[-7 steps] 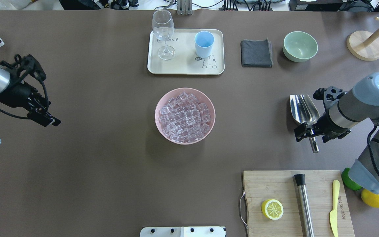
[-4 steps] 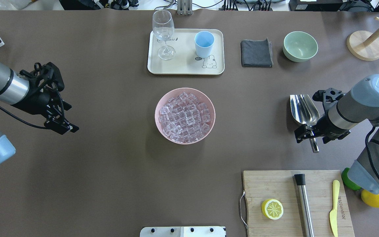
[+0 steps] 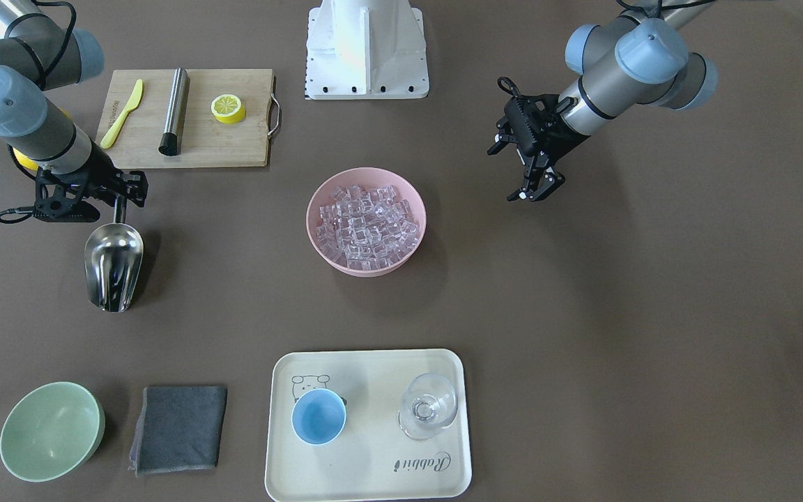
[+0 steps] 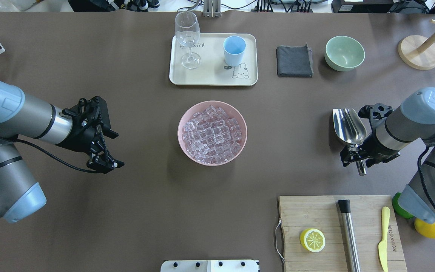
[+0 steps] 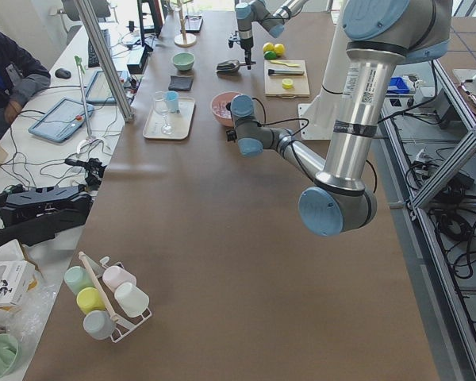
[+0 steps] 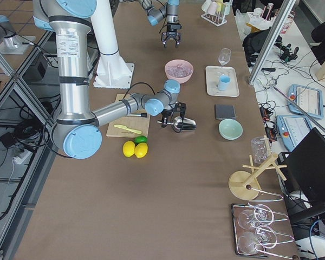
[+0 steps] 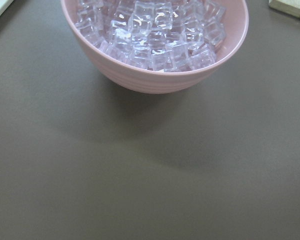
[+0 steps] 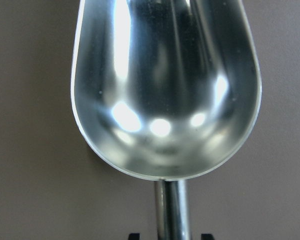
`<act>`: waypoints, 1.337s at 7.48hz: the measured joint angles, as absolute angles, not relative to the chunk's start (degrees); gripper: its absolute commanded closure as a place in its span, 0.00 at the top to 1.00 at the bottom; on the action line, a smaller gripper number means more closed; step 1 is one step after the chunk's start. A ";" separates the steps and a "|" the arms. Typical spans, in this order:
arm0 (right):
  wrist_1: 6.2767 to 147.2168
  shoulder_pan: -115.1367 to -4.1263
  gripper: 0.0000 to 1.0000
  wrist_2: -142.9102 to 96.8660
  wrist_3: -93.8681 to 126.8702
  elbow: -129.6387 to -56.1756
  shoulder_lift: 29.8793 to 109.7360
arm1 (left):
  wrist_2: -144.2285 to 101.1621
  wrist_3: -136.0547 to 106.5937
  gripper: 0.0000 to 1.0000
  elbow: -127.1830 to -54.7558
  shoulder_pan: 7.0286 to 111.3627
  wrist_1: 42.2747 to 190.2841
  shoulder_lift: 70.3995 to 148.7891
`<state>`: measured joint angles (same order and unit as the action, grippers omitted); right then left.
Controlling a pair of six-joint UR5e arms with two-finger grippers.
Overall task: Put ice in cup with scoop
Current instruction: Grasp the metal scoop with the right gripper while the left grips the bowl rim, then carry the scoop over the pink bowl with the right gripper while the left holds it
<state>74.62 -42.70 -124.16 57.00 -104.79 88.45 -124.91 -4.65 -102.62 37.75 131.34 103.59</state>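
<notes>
Straddling the rod handle of the empty, mirror-bright steel scoop (image 4: 349, 124) with right gripper (image 4: 356, 160) unclenched; holding left gripper (image 3: 536, 191) spread, empty.

Table (image 4: 127, 226) bears tray (image 4: 210, 78), pink bowl (image 4: 180, 132), cloth (image 4: 294, 60), board (image 4: 315, 211) and, seemingly, scoop (image 4: 349, 124).

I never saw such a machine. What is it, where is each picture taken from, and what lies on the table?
A robot with two arms stands at a brown table. Two pictures look down from above, two from the table's ends, two from wrist cameras. A pink bowl holds the ice. A tray carries the light-blue cup and a wine glass. The right gripper stands open around the handle of the empty steel scoop lying on the table. The left gripper is open and empty.
</notes>
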 measured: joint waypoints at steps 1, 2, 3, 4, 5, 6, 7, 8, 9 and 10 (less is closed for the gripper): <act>74.61 -42.76 0.00 -124.19 56.96 -104.60 88.60 | -124.68 -4.71 0.94 -98.97 36.83 136.38 105.29; 74.64 -42.82 0.00 -124.31 56.53 -104.42 88.86 | -122.35 -4.57 0.97 -94.94 35.98 141.89 107.04; 74.95 -43.16 0.00 -124.77 56.01 -104.97 88.93 | -116.48 -4.51 0.97 -91.02 33.93 148.54 108.32; 76.58 -44.52 0.00 -125.76 55.35 -106.74 88.86 | -111.17 -4.53 0.97 -88.24 31.80 152.98 109.40; 79.52 -46.61 0.00 -126.74 52.98 -109.31 88.78 | -108.07 -4.59 0.97 -85.56 30.47 155.66 111.00; 83.14 -48.70 0.00 -127.23 49.31 -111.74 88.55 | -106.49 -4.63 0.97 -82.53 29.93 157.89 112.88; 85.64 -50.05 0.00 -127.36 45.58 -113.72 88.37 | -105.85 -4.64 0.97 -80.13 29.72 159.31 114.51; 86.84 -51.34 0.00 -127.64 40.89 -115.11 88.23 | -105.85 -4.61 0.97 -78.18 29.66 160.01 116.29; 87.34 -52.76 0.00 -127.95 34.03 -115.78 87.94 | -106.17 -4.59 0.97 -76.41 29.65 160.26 117.85; 88.08 -53.89 0.00 -128.05 27.39 -116.03 87.08 | -106.42 -4.58 0.97 -75.17 29.65 160.30 118.95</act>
<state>88.08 -53.89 -128.05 27.39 -116.03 87.08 -106.42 -4.58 -75.17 29.65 160.30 118.95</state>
